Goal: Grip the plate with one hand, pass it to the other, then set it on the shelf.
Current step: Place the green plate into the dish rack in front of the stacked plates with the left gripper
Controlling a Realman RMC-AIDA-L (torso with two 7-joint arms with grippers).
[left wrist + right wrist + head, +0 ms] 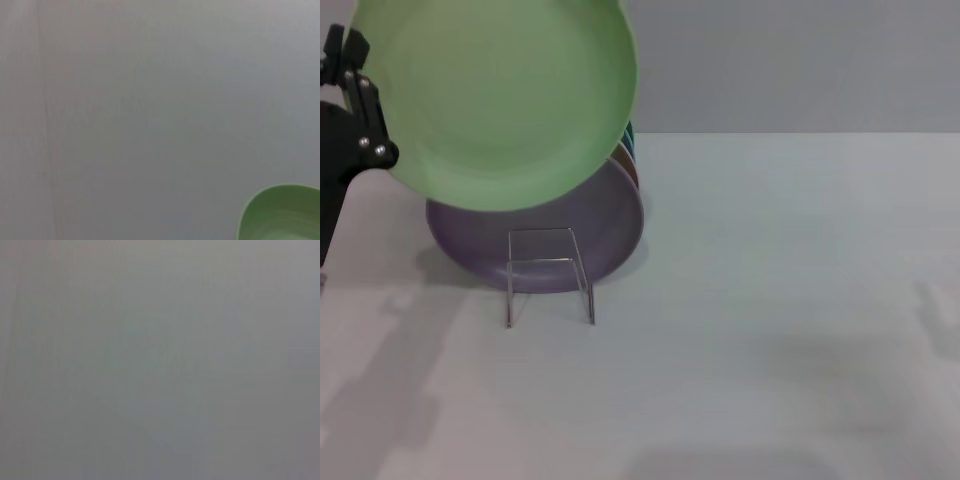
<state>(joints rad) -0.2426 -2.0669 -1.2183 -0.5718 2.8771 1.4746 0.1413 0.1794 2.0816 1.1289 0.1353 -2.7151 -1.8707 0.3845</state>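
The pale green plate [505, 95] hangs in the air at the upper left of the head view, tilted with its face toward me, above the stack of plates. My left gripper [370, 125], black, is shut on its left rim. A curved part of the plate [280, 215] shows at one corner of the left wrist view. The shelf [550, 275], a thin wire rack, stands on the table with the stack of plates standing in it. My right gripper is out of view; its wrist view shows only plain grey surface.
A lilac-purple plate [610, 235] is at the front of the stack at the back left, with teal and brown rims [630, 150] showing behind it. The pale table [770, 300] stretches to the right and front of the rack.
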